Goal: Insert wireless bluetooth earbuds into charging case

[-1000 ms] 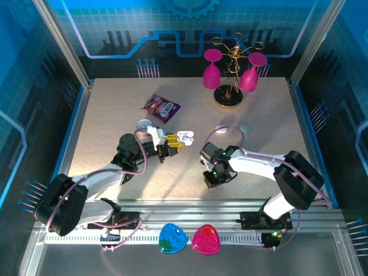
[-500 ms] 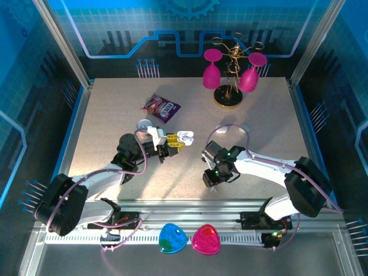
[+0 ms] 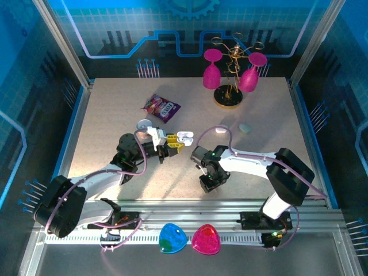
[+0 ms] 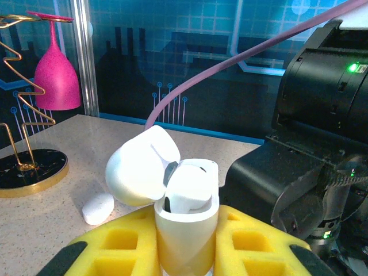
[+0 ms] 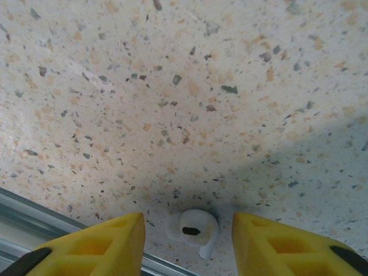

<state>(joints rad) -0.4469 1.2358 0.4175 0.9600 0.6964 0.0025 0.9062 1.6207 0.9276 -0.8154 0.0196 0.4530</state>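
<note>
nearest: right hand (image 5: 188,244) spread wide, straddling a tiny glossy white plastic earbud (image 5: 192,229) on the speckled table (image 5: 172,86). farther: left hand (image 3: 171,144), yellow foam pads (image 4: 115,241) clamped on a smooth rounded white case (image 4: 185,230), lid open, second earbud (image 4: 187,192) seated inside.

Nothing legible from where I work.
From above, the purple packet (image 3: 161,107) at the upper left of the table carries pale printing on its wrapper, which reads "FOX'S". The blue backdrop (image 3: 172,34) along the top of the frame bears a gear outline and circuit-like lines, which are drawings and not letters.
</note>
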